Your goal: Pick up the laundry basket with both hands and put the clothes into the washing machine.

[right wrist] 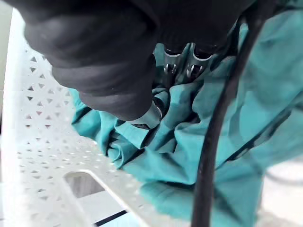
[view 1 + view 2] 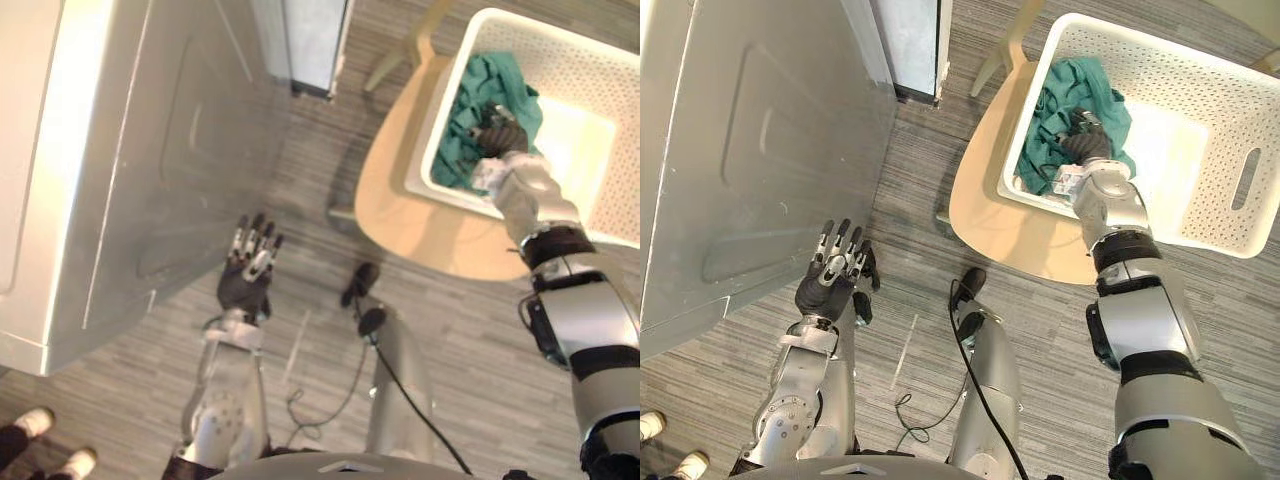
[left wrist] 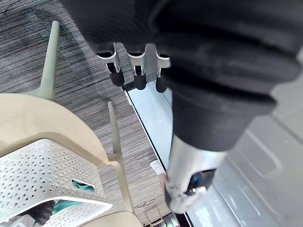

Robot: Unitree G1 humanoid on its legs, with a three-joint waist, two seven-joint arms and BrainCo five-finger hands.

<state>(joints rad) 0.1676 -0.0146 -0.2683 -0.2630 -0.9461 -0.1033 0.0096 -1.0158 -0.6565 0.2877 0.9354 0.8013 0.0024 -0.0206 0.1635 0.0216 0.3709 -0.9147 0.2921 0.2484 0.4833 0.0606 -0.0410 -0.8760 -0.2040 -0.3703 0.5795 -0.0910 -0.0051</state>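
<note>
Right hand (image 2: 1085, 148) is sitting buried in the teal clothes (image 2: 480, 90), and whether it is gripping them cannot be told; left hand (image 2: 248, 270) is hovering open, straight-fingered, over the floor (image 2: 450, 330). Just beside that left hand the washing machine (image 2: 150, 150) is standing, well apart from the chair (image 2: 420, 220) carrying the laundry basket (image 2: 600, 60). The basket's long axis is running away rightward, with the clothes bunching at its near end, directly under the right hand. No writing is showing legibly.

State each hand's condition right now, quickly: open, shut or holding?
Left hand: open, holding nothing.
Right hand: in the teal clothes in the laundry basket; cannot be told.
</note>
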